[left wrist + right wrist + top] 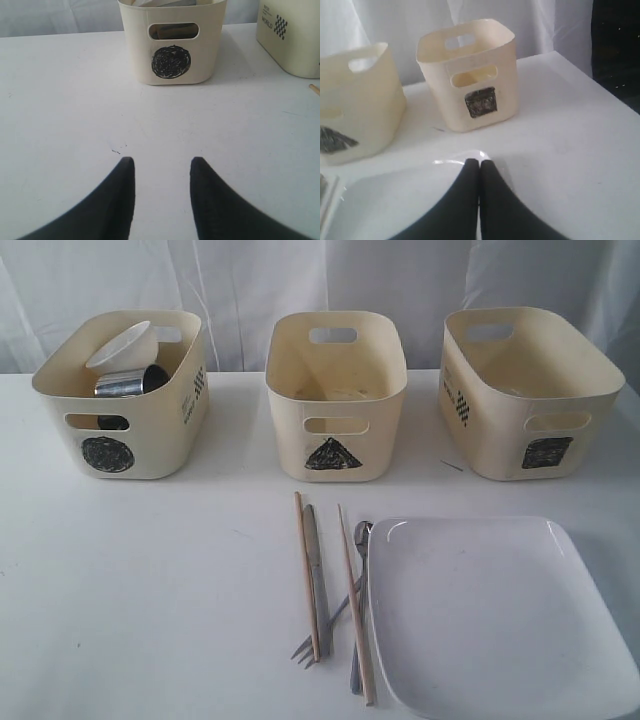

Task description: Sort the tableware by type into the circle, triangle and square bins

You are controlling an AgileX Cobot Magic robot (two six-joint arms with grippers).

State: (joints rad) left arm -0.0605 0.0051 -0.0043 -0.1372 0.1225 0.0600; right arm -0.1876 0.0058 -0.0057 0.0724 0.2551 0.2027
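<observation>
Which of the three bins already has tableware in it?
The circle-marked bin, leftmost in the exterior view: a white bowl and steel mug sit inside. The triangle bin and square bin show nothing inside.

On my remote feed, three cream bins lined the top of the exterior frame. The left bin (pixel 150 440) wore a black scribbled circle, the middle bin (pixel 290 440) a black triangle, and the right bin (pixel 490 435) a black square and a black-and-white checked label (pixel 460 405). Lower centre showed tan chopsticks (pixel 307 575) and a grey steel knife (pixel 318 565); lower right, a glossy white plate (pixel 490 620) on the white table (pixel 150 590). The left gripper (pixel 162 170) and right gripper (pixel 479 167) I ran were black.
</observation>
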